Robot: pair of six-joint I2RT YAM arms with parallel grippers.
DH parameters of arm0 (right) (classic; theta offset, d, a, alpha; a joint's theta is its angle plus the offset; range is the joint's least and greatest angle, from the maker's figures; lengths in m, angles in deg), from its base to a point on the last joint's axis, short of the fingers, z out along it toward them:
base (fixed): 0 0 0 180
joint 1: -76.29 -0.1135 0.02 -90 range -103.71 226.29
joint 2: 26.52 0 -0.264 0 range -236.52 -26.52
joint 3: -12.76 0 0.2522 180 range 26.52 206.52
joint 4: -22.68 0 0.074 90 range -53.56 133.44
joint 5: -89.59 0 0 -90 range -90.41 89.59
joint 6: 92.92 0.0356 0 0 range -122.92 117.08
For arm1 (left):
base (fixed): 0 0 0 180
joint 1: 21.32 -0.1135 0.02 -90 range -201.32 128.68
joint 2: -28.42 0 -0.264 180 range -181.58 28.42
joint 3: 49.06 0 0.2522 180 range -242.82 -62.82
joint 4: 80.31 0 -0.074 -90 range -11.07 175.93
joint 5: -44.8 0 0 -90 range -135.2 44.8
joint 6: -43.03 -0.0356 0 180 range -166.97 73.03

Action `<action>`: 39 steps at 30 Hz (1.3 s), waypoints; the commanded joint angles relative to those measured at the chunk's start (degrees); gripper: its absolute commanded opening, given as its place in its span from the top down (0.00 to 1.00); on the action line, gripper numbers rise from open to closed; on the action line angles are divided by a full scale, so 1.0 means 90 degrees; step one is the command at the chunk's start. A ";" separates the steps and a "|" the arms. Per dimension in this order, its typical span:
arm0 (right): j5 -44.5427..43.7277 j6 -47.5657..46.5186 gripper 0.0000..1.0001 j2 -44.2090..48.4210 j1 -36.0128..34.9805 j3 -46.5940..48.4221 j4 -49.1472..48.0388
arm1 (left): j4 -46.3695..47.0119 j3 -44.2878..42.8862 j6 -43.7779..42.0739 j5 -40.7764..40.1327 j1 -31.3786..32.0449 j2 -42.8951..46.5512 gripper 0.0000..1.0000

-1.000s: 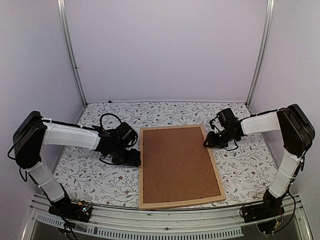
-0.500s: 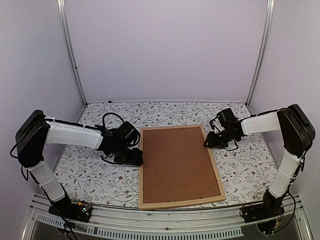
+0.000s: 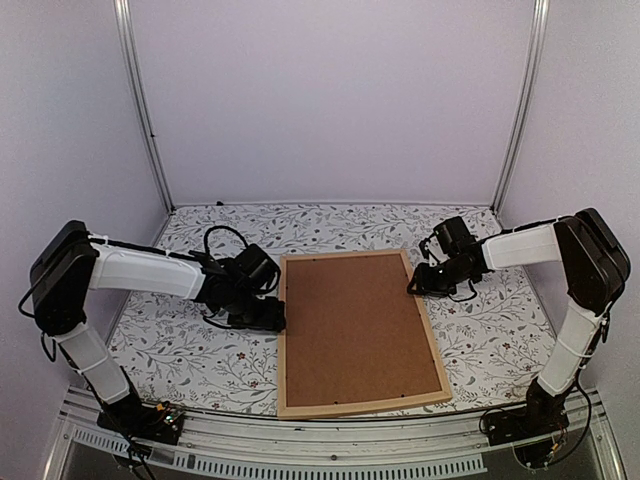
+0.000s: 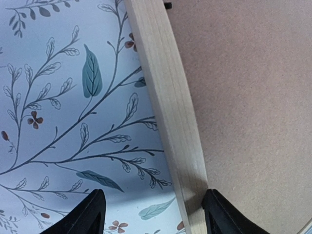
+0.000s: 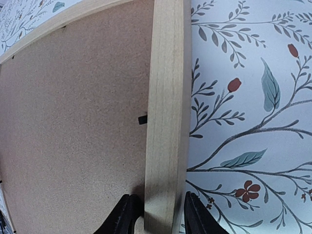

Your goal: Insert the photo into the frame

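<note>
The frame (image 3: 430, 335) lies face down on the flowered table, its thin light-wood rails around a brown backing board (image 3: 355, 325). The photo is hidden. My left gripper (image 3: 276, 318) is at the frame's left rail. In the left wrist view that gripper (image 4: 155, 217) is open and straddles the rail (image 4: 168, 97), which lies close to the right finger. My right gripper (image 3: 414, 284) is at the right rail near the far corner. In the right wrist view it (image 5: 161, 217) is shut on the rail (image 5: 165, 97), one finger on the board side, one outside.
Small black retaining tabs (image 5: 142, 118) stick out from the rails over the backing board (image 4: 253, 97). The flowered tablecloth (image 3: 190, 350) stretches on both sides of the frame. White walls and metal posts (image 3: 140, 100) close in the back and sides.
The left gripper has slid a little to the right, up to the frame's left rail. The right gripper and the frame have not moved.
</note>
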 commanded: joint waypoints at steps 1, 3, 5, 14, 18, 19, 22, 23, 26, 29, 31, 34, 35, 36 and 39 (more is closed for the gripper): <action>-0.0152 -0.0056 0.63 0.0002 -0.0052 -0.0124 0.0569 | -0.0259 0.0131 0.0034 -0.0009 0.0119 0.0162 0.29; -0.0136 -0.0062 0.63 -0.0015 -0.0055 -0.0100 0.0575 | -0.0280 0.0131 0.0040 -0.0019 0.0122 0.0184 0.29; -0.0130 -0.0067 0.63 -0.0027 -0.0052 -0.0095 0.0573 | -0.0283 0.0123 0.0037 0.0006 0.0128 0.0167 0.29; -0.0142 -0.0053 0.63 -0.0023 -0.0052 -0.0180 0.0531 | -0.0078 0.0058 0.0004 0.0095 0.0185 -0.0195 0.29; -0.0155 -0.0049 0.63 -0.0009 -0.0052 -0.0186 0.0536 | -0.0082 0.0033 -0.0010 0.0097 0.0190 -0.0226 0.29; -0.0154 -0.0052 0.63 -0.0008 -0.0051 -0.0192 0.0532 | -0.0077 0.0033 -0.0023 0.0092 0.0195 -0.0229 0.29; -0.0118 -0.0052 0.63 -0.0018 -0.0052 -0.0183 0.0526 | -0.0076 0.0015 -0.0033 0.0096 0.0202 -0.0286 0.29; -0.0117 -0.0045 0.63 -0.0025 -0.0052 -0.0188 0.0526 | -0.0076 0.0001 -0.0025 0.0097 0.0213 -0.0300 0.29; -0.0110 -0.0033 0.63 -0.0009 -0.0052 -0.0209 0.0508 | -0.0076 -0.0048 -0.0014 0.0098 0.0278 -0.0404 0.29; -0.0086 -0.0015 0.63 -0.0010 -0.0052 -0.0253 0.0482 | -0.0065 -0.0099 0.0052 0.0086 0.0403 -0.0534 0.29; -0.0059 0.0001 0.63 -0.0014 -0.0053 -0.0275 0.0454 | -0.0047 -0.0149 0.0076 0.0080 0.0478 -0.0651 0.29; -0.0037 0.0006 0.63 -0.0028 -0.0052 -0.0287 0.0439 | -0.0060 -0.0215 0.0117 0.0045 0.0594 -0.0804 0.29; -0.0041 0.0006 0.63 -0.0023 -0.0052 -0.0290 0.0438 | -0.0064 -0.0225 0.0131 0.0032 0.0619 -0.0837 0.29; -0.0045 0.0006 0.63 -0.0026 -0.0057 -0.0290 0.0446 | -0.0080 -0.0243 0.0138 0.0007 0.0646 -0.0859 0.29; -0.0050 0.0002 0.63 -0.0009 -0.0052 -0.0300 0.0440 | -0.0212 -0.0326 0.0170 -0.0135 0.0734 -0.0932 0.29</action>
